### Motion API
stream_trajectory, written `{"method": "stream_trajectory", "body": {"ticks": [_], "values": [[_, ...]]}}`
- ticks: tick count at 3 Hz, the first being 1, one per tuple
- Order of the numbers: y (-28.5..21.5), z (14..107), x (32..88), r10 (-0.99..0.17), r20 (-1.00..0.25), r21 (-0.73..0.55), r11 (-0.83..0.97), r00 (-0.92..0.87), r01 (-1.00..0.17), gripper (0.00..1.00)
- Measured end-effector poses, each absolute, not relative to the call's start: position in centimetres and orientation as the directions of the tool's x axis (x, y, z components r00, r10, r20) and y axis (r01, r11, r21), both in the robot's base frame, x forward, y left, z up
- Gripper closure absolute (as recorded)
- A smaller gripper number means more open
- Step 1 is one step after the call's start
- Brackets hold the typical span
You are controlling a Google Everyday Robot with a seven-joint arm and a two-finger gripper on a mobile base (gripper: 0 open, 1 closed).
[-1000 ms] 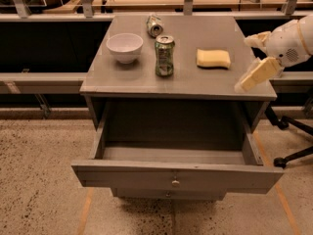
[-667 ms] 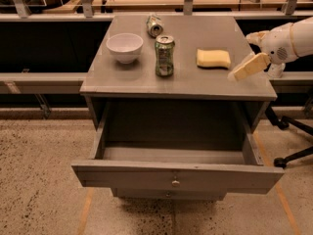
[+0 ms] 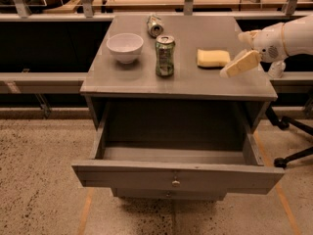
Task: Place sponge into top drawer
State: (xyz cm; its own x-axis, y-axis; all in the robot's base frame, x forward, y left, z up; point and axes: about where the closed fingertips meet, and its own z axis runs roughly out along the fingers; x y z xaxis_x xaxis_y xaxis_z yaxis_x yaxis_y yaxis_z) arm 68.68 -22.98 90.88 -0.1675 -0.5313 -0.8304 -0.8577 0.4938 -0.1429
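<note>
The pale yellow sponge lies flat on the right side of the grey cabinet top. My gripper reaches in from the right on a white arm. It is open and empty, just right of the sponge and slightly above the top, with one yellow finger slanting down toward the sponge's right end. The top drawer is pulled out wide below the top. Its inside is bare, and a small round knob sits at the middle of its front panel.
A green soda can stands upright left of the sponge. A white bowl sits at the left and a tipped can lies at the back. A lower drawer front sits under the open drawer. Black chair legs stand at the right.
My gripper has moved left and a little toward the back, closing in on the sponge's right end. The sponge, the cans, the bowl and the drawer have not moved.
</note>
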Motion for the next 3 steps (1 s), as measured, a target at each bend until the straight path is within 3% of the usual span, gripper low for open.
{"method": "stream_trajectory", "body": {"ticks": [3], "values": [[-20.7, 89.6, 72.9, -0.391, -0.899, -0.056, 0.55, -0.198, -0.833, 0.0]]}}
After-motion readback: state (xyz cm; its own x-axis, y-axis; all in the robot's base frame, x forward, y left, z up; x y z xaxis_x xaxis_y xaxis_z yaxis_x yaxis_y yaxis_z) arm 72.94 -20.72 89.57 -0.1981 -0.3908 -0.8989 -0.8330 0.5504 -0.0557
